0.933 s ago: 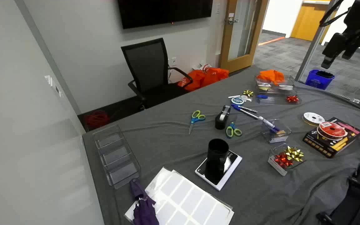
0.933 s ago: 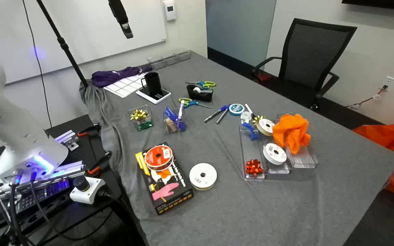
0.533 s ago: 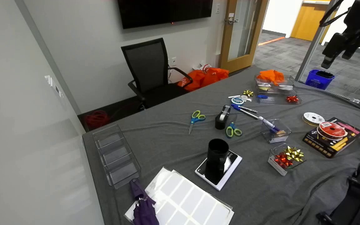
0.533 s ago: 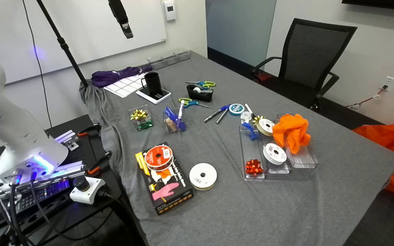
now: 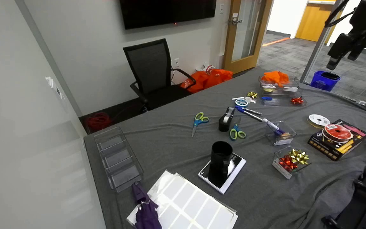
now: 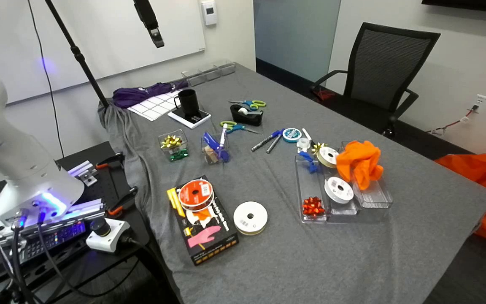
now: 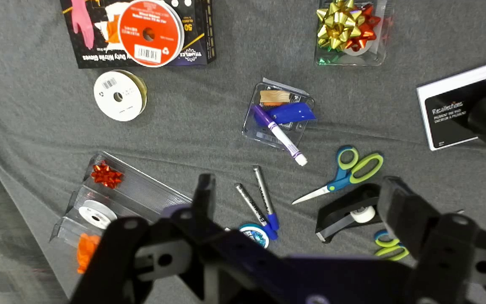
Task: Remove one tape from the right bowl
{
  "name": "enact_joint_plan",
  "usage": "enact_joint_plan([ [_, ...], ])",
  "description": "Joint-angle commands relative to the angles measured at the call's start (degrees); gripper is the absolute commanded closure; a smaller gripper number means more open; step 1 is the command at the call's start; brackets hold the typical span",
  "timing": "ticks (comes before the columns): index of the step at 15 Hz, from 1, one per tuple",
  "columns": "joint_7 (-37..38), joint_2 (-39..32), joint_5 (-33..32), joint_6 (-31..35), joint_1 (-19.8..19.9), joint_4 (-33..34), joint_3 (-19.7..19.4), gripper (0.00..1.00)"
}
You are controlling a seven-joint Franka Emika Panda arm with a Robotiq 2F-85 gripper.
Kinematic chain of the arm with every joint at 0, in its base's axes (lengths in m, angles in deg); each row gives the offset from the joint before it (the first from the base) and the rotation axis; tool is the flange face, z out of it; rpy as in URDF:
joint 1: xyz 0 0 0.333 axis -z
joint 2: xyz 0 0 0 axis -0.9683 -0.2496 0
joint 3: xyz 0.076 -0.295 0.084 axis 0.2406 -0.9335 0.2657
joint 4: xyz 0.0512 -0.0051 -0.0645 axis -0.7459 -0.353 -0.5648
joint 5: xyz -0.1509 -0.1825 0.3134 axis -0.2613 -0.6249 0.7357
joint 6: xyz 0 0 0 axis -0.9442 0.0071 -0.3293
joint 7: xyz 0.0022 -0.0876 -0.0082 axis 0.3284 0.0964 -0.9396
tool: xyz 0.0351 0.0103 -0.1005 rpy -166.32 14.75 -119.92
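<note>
In an exterior view, the fingers [image 5: 338, 51] are positioned well above the tabletop [image 6: 310, 261]; the wrist view shows them set wide apart, with nothing gripped. Several white rolls [image 6: 243, 213] with dark centre holes are visible; which of these the task designates cannot be determined. One lies flat on the tabletop toward the edge facing the robot base [image 6: 40, 185], just beside the glove box [image 6: 215, 247]. Two are seated in the tiered tray [image 6: 310, 185], near the corner between the chair-side edge and the edge opposite the whiteboard [image 6: 112, 38]. The tiered tray also carries an orange cloth [image 6: 359, 164] and a red bow [image 6: 313, 207].

A red spool [image 6: 196, 202] rests on the glove box. A small tape ring [image 6: 303, 145] lies between the tiered tray and a blue disc [image 6: 292, 134], toward the chair-side edge. The tape dispenser [image 6: 249, 120] stands between two pairs of scissors [image 7: 342, 180], also toward that edge. Two markers [image 7: 264, 192] lie between the pen bin [image 7: 253, 128] and the blue disc. The pen bin and the bow bin [image 7: 371, 62] are located nearer the robot-side edge. The black mug [image 6: 189, 101] stands upright on a white box [image 6: 190, 122], toward the whiteboard edge. The divided tray [image 5: 121, 179] occupies the corner where the whiteboard and chair-side edges meet.
</note>
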Motion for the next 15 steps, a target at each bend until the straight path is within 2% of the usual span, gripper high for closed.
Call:
enact_joint_plan([
  [1,0.10,-0.03,-0.13,-0.12,-0.31,0.10,-0.26,0.00],
  [7,0.14,-0.25,-0.43,1.04,-0.32,-0.27,-0.18,0.00],
  [11,-1.27,-2.23,-2.95,7.75,0.06,-0.77,-0.34,0.00],
  [15,-4.31,-7.23,-10.61,16.27,1.34,-0.20,-1.45,0.00],
])
